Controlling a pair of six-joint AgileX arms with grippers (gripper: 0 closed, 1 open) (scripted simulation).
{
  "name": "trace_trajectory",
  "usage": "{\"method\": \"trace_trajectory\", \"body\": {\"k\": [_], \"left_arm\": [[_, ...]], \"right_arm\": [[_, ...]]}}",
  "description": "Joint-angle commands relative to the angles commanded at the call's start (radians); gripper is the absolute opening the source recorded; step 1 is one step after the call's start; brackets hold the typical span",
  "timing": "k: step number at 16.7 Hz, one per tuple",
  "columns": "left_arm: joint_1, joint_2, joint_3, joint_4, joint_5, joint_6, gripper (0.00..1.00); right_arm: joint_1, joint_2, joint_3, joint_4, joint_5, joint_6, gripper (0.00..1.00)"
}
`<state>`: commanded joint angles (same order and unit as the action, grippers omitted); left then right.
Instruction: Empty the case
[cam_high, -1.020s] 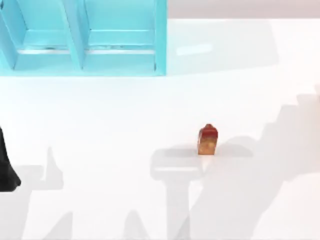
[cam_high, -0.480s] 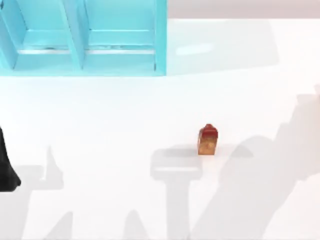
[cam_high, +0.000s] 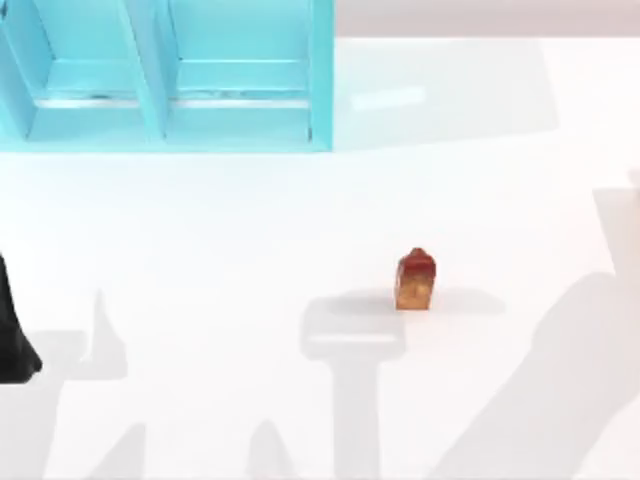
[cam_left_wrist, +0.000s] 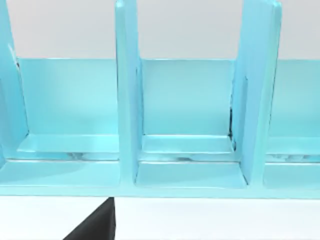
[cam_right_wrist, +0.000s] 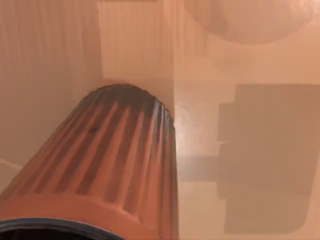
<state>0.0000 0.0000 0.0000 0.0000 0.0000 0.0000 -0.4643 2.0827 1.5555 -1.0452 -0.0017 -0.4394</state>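
Note:
The case (cam_high: 170, 75) is a large turquoise cabinet with upright dividers, standing at the table's back left. In the left wrist view, the case (cam_left_wrist: 190, 150) faces me and the compartments in view hold nothing. A black part of my left arm (cam_high: 12, 340) rests at the table's left edge, and a black piece of it (cam_left_wrist: 95, 227) shows in front of the case. A dark red ribbed cup (cam_right_wrist: 105, 165) sits very close in the right wrist view, over a surface with a blocky shadow.
A small red-orange carton (cam_high: 415, 279) stands upright on the white table (cam_high: 230, 230), right of centre. Arm shadows lie across the front and right of the table.
The arm shadow on the table's right side has slid toward the front right corner. The carton, the case and the left arm have not moved.

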Motion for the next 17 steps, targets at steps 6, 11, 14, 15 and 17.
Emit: {"method": "trace_trajectory", "body": {"k": [6, 11, 14, 15, 17], "left_arm": [[0.000, 0.000, 0.000, 0.000, 0.000, 0.000, 1.00], [0.000, 0.000, 0.000, 0.000, 0.000, 0.000, 1.00], [0.000, 0.000, 0.000, 0.000, 0.000, 0.000, 1.00], [0.000, 0.000, 0.000, 0.000, 0.000, 0.000, 1.00], [0.000, 0.000, 0.000, 0.000, 0.000, 0.000, 1.00]], "right_arm": [[0.000, 0.000, -0.001, 0.001, 0.000, 0.000, 0.85], [0.000, 0.000, -0.001, 0.001, 0.000, 0.000, 0.47], [0.000, 0.000, -0.001, 0.001, 0.000, 0.000, 0.25], [0.000, 0.000, -0.001, 0.001, 0.000, 0.000, 0.17], [0.000, 0.000, -0.001, 0.001, 0.000, 0.000, 0.02]]}}
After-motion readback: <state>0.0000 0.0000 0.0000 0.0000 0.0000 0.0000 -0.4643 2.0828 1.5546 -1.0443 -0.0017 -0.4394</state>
